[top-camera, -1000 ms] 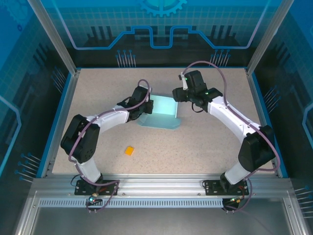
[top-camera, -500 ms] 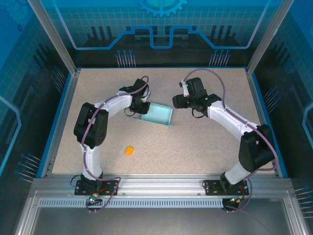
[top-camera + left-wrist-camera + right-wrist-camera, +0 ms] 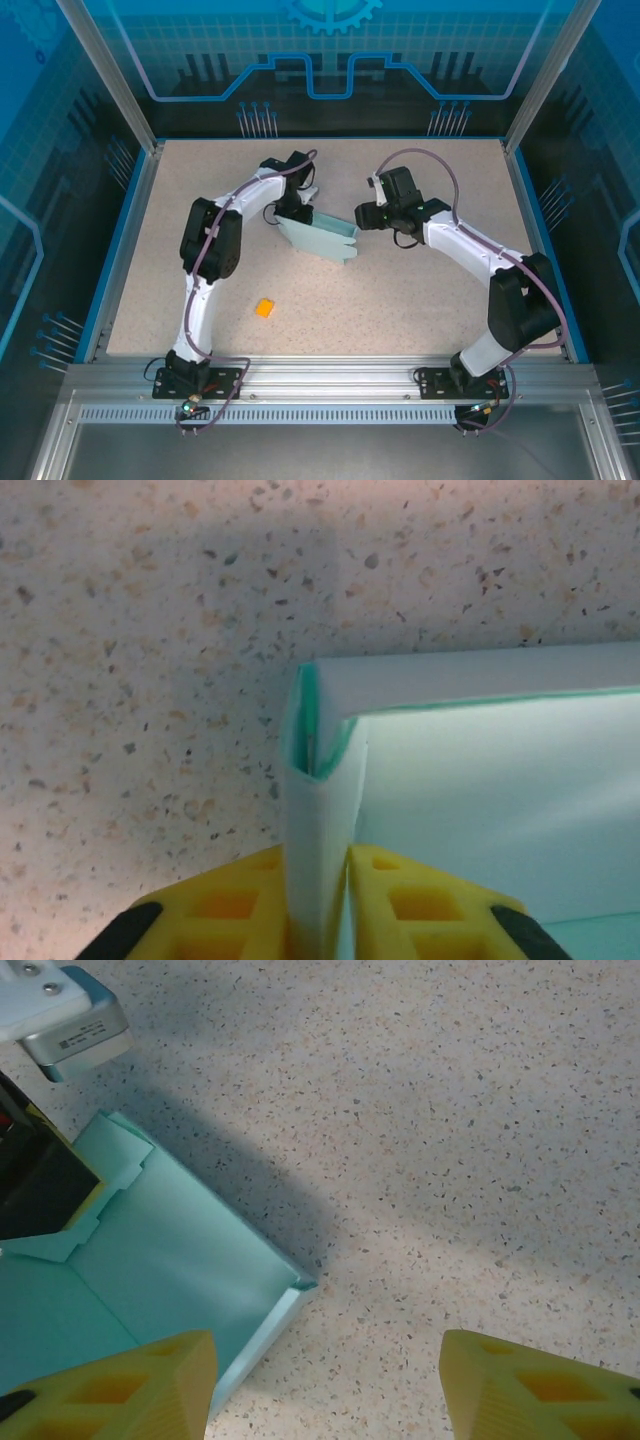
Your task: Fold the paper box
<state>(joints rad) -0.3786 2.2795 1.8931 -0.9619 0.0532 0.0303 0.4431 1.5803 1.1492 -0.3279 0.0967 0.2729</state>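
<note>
Left pincer (image 3: 318, 870) grips paper box (image 3: 480, 780); speckled tabletop (image 3: 150, 680), blue walls (image 3: 50, 150).

Room around the paper box (image 3: 322, 234)
Left gripper (image 3: 318, 910) blocks its left end, and the right gripper (image 3: 325, 1385) hangs just off its right. The table (image 3: 420, 300) is bare behind and in front of it; an orange block (image 3: 264, 308) sits well off, front-left.

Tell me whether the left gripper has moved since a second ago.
Yes. The left gripper has moved down toward the table, holding the left edge of the paper box.
</note>
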